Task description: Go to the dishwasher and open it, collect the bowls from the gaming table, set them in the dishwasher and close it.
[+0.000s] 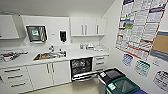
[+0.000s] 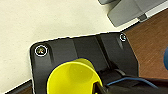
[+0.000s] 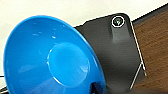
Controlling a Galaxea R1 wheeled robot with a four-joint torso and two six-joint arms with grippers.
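In the head view the dishwasher [image 1: 81,68] stands under the white counter, right of the sink. Its door is folded down and the dark inside with wire racks shows. In the right wrist view a bright blue bowl [image 3: 52,57] looms large and tilted, with my right gripper [image 3: 94,88] shut on its rim. The left wrist view has a yellow bowl [image 2: 72,78], and my left gripper [image 2: 97,87] is shut on its edge. The gaming table is out of view.
A steel sink [image 1: 49,55] sits in the counter [image 1: 75,53], with white drawers [image 1: 15,77] and cabinet doors below. Two bins, with a black lid [image 1: 111,74] and a green lid [image 1: 122,86], stand close to the dishwasher's right. Posters [image 1: 140,27] cover the right wall.
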